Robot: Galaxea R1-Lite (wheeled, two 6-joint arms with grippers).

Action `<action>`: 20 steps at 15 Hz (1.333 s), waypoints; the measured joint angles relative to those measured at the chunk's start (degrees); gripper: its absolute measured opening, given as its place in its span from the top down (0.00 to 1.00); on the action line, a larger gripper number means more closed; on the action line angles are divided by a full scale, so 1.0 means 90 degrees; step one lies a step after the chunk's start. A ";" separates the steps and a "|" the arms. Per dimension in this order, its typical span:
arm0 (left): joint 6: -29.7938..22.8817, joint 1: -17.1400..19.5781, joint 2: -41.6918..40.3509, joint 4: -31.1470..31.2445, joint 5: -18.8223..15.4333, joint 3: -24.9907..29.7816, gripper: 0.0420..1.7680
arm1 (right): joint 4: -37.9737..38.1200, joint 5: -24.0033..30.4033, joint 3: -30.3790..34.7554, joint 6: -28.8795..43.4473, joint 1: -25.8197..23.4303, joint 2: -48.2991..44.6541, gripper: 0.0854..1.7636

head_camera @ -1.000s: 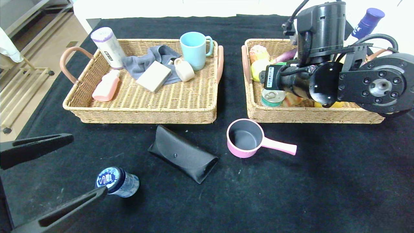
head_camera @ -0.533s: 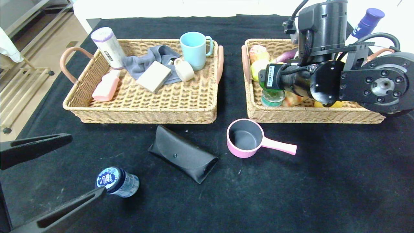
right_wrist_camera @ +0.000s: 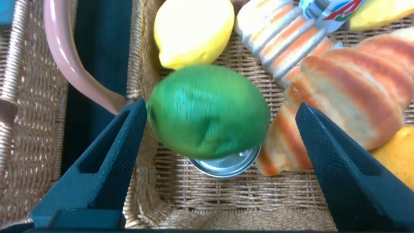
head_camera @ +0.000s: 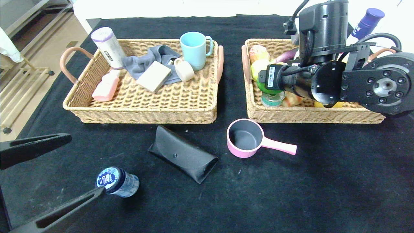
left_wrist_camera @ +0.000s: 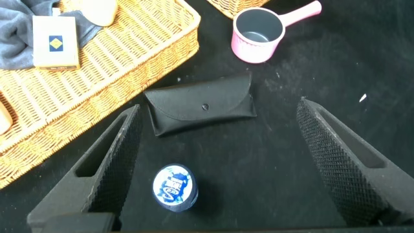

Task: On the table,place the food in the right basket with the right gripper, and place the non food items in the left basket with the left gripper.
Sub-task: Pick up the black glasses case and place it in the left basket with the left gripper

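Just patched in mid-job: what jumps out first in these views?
The open right gripper hangs over the right wicker basket, a green lime between its fingers above a tin can. The open left gripper hovers over a blue-capped bottle beside a black glasses case.

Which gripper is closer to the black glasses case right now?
Left. The left gripper hangs open over the table with the blue-capped bottle below its fingers, the black glasses case just ahead of it. The right gripper is over the right basket, open around a green fruit.
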 joint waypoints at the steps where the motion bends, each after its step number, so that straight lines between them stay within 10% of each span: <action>1: 0.0004 0.0000 0.0000 0.0020 0.0000 0.0000 0.03 | 0.0003 -0.0004 0.0018 -0.0003 0.0000 -0.0012 0.05; 8: -0.0005 -0.0001 0.0047 0.0030 -0.0039 -0.0008 0.03 | -0.0034 0.0631 0.1065 -0.0037 0.0206 -0.0857 0.04; 20: -0.0049 0.0008 0.0390 0.0058 0.0419 -0.0088 0.03 | -0.1388 0.4183 0.5120 -0.1816 -0.0370 -0.3740 0.04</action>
